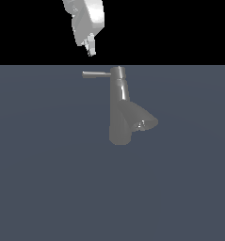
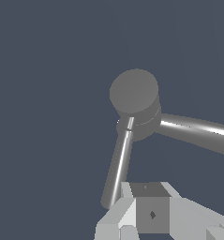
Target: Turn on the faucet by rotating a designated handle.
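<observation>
Plain slate-grey counter (image 1: 43,179) filling the lower exterior view, unmarked, under flat black beyond its far edge. Standing upright mid-counter, a shiny grey faucet (image 1: 119,117), cone spout flaring low toward the exterior view's right. Jutting level from its capped top toward the exterior view's left, the thin handle (image 1: 96,74) (free end untouched). Farther up against the black, white gripper (image 1: 91,51) hovering above that rod's end, apart from it. Fingers close together; whether clenched or released, cannot tell.
</observation>
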Robot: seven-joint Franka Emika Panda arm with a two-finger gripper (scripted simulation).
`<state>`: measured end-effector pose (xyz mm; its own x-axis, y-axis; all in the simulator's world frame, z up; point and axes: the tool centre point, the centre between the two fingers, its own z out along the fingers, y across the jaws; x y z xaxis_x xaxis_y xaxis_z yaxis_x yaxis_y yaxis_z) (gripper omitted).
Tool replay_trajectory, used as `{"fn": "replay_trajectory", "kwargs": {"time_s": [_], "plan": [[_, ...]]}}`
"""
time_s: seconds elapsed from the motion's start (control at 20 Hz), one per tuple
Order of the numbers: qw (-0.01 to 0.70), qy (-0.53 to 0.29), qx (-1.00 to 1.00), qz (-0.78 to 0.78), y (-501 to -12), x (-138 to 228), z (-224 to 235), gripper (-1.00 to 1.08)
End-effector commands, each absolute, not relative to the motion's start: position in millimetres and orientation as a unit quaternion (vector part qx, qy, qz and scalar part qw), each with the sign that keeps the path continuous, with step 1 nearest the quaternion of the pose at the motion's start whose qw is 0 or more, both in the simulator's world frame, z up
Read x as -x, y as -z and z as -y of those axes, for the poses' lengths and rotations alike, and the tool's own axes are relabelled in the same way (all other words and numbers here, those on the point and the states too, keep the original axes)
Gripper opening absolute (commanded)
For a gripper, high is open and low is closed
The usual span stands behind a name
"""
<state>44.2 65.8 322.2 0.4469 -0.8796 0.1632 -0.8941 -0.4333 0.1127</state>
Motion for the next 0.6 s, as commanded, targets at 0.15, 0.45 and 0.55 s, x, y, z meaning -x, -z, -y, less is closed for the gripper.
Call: {"fn": "replay_trajectory", "kwargs": {"time_s": [0.15, 0.45, 0.55], "plan": [[0.076, -0.037, -0.817, 0.570, -295, -66, -75, -1.00], [0.062, -0.033, -0.792, 0.606, -274, -82, -83, -1.00], [0.059, -0.031, -0.786, 0.615, -269, -86, -85, -1.00]]}}
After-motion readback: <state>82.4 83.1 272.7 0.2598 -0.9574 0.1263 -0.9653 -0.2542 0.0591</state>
